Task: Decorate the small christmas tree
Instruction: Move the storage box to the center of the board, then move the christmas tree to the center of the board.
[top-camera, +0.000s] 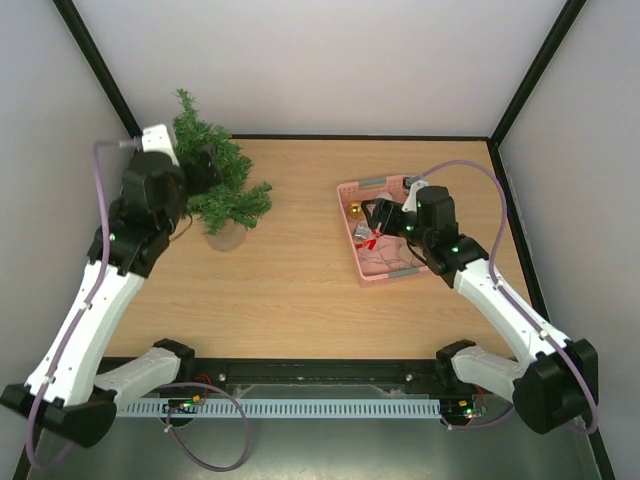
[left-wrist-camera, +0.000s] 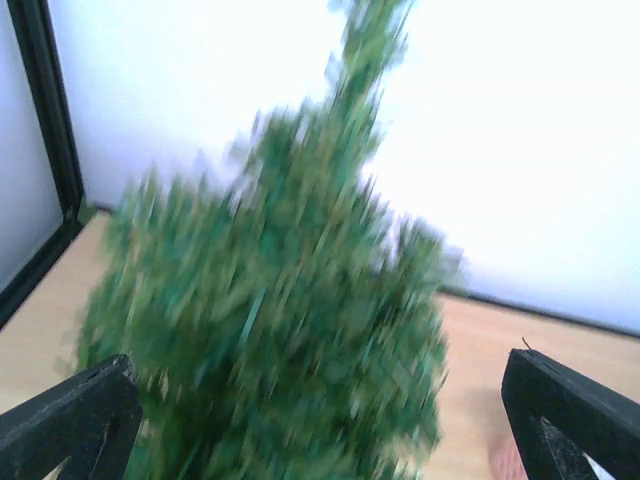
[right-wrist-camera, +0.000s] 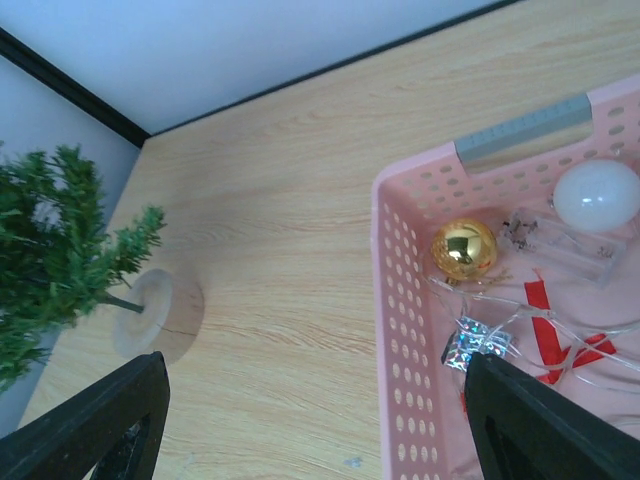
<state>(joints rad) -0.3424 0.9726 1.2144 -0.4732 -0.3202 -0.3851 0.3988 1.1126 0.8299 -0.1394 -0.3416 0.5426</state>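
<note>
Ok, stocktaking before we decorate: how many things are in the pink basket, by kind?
Gold bauble: 1
White ball: 1
Silver gift-box ornament: 1
Red ribbon: 1
Clear box with wire: 1
Total: 5 in view

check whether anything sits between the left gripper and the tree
Nothing visible does. The open left gripper faces the tree directly; in its wrist view only the tree shows between its fingers.
</note>
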